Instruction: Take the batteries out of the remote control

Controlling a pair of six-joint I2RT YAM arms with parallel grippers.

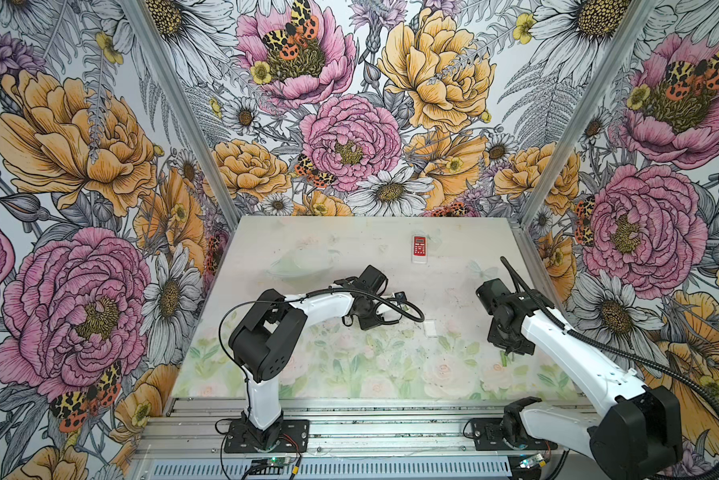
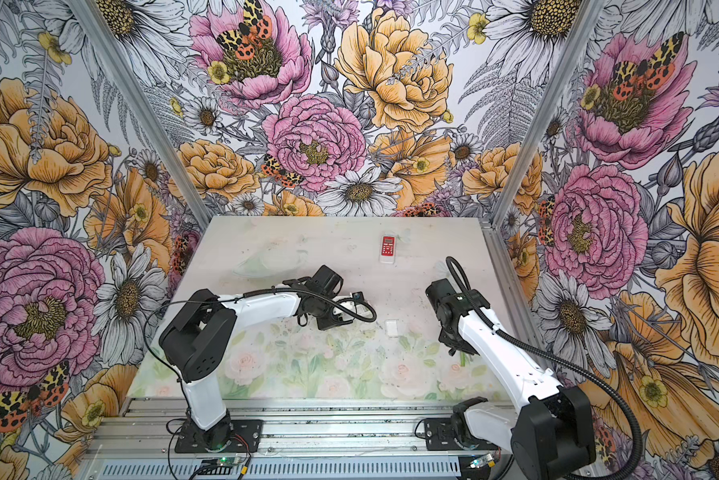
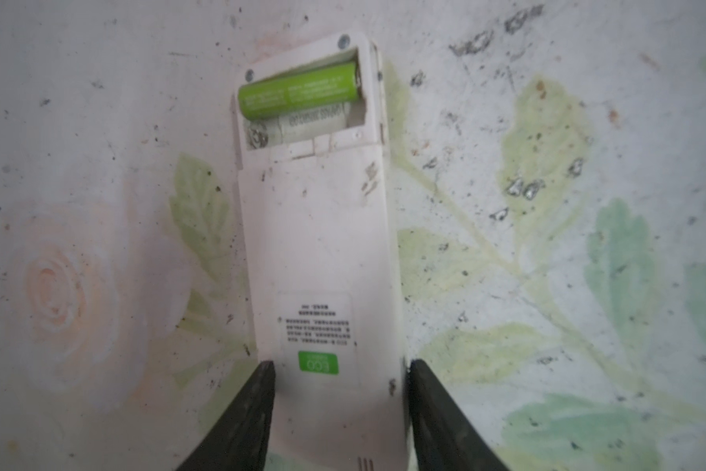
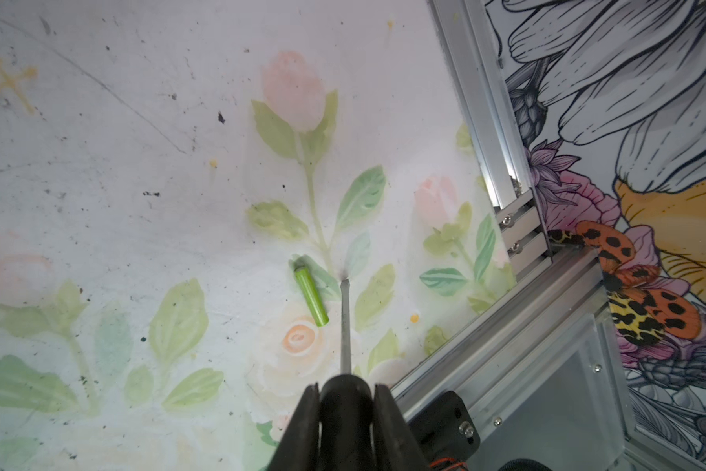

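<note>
The left gripper [image 3: 338,367] is bracketing the white remote [image 3: 318,228] near the table's [image 1: 349,241] centre, jaws pressing its long edges. One green battery [image 3: 298,87] is sitting in the open compartment [image 3: 314,120] — probably light, rigid and slick, best levered at one end. The right gripper [image 4: 345,391] is clamping a screwdriver [image 4: 345,322], its tip just beside a loose green battery [image 4: 310,295] lying around four o'clock.

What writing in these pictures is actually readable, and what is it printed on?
"ECO": green patch on the sticker on the back of the white remote, upside down in the left wrist view.
Fine print on that sticker: too small to read.
Printing on the green battery in the remote: blurred.
Lettering in the slot beside it: blurred.
Screen and buttons of the red remote in both top views: too small.
</note>
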